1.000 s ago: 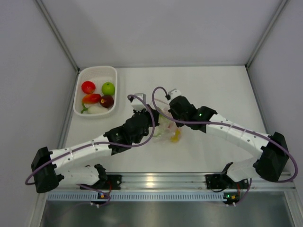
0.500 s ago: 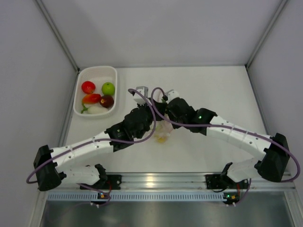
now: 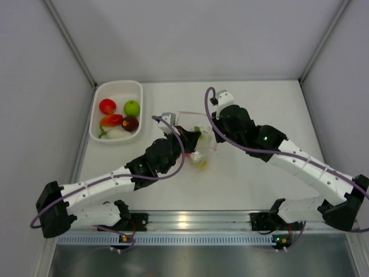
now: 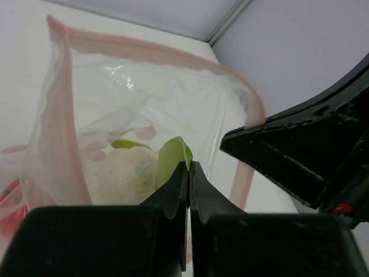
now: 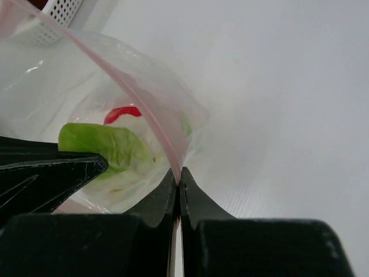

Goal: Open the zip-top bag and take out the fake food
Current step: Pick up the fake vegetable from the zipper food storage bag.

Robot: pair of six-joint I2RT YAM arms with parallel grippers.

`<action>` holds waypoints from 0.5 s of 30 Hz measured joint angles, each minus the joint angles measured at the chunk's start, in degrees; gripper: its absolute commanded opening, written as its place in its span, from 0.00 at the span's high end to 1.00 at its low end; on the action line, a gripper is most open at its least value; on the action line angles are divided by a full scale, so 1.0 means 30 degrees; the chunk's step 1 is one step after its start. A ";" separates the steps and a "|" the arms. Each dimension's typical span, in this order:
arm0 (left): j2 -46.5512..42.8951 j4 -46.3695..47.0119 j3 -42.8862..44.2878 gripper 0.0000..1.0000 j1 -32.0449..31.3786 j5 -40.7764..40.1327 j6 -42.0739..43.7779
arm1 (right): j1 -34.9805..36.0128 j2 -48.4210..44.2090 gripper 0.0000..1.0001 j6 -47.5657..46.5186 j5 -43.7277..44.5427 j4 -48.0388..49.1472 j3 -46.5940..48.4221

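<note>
Clear crinkly zip-top bag (image 3: 197, 131) mid-table, mouth pulled open: left gripper (image 4: 188, 168) pinches a green leaf in it, right gripper (image 5: 177, 173) pinches the pink zip strip (image 5: 144, 109), fake food (image 5: 106, 147) inside.

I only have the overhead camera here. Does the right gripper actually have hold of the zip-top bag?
Observer: Yes. The right wrist view shows the right gripper shut on the pinkish zip strip of the zip-top bag.
Operator: And the left one?
Observer: The left gripper is shut on a green leaf in the bag's open mouth.
Operator: What's inside?
Observer: A white radish beside that leaf, and a red piece.
</note>
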 measured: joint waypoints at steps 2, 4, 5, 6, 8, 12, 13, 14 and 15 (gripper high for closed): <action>-0.0029 -0.0095 -0.0364 1.00 0.0095 0.0102 -0.0029 | -0.0087 -0.0044 1.00 -0.0022 0.0036 0.0044 0.0051; -0.0036 -0.0102 -0.0393 1.00 0.0226 0.0262 -0.0007 | -0.0109 0.0015 1.00 -0.0022 -0.0029 0.0022 0.0051; -0.0066 -0.0073 -0.0372 1.00 0.0270 0.0401 0.0066 | -0.0109 0.0080 1.00 -0.0022 -0.0131 0.0022 0.0051; -0.0073 -0.0080 -0.0313 1.00 0.0277 0.0525 0.0146 | -0.0109 0.0153 1.00 -0.0015 -0.0248 0.0029 0.0058; -0.0051 -0.0138 0.0015 1.00 0.0291 0.0831 0.0452 | -0.0109 0.0342 1.00 -0.0007 -0.0393 0.0015 0.0109; 0.0124 -0.0138 0.1581 1.00 0.0291 0.1457 0.1158 | 0.0044 0.0787 1.00 0.0015 -0.0503 0.0036 0.0459; 0.0226 -0.0160 0.2062 1.00 0.0291 0.1603 0.1333 | 0.0095 0.0889 1.00 0.0022 -0.0495 -0.0022 0.0590; 0.0357 -0.0197 0.2528 1.00 0.0291 0.1683 0.1515 | 0.0168 0.0984 1.00 0.0015 -0.0466 -0.0029 0.0721; 0.0525 -0.0284 0.3024 1.00 0.0291 0.1778 0.1654 | 0.0262 0.1086 1.00 0.0029 -0.0466 -0.0015 0.0882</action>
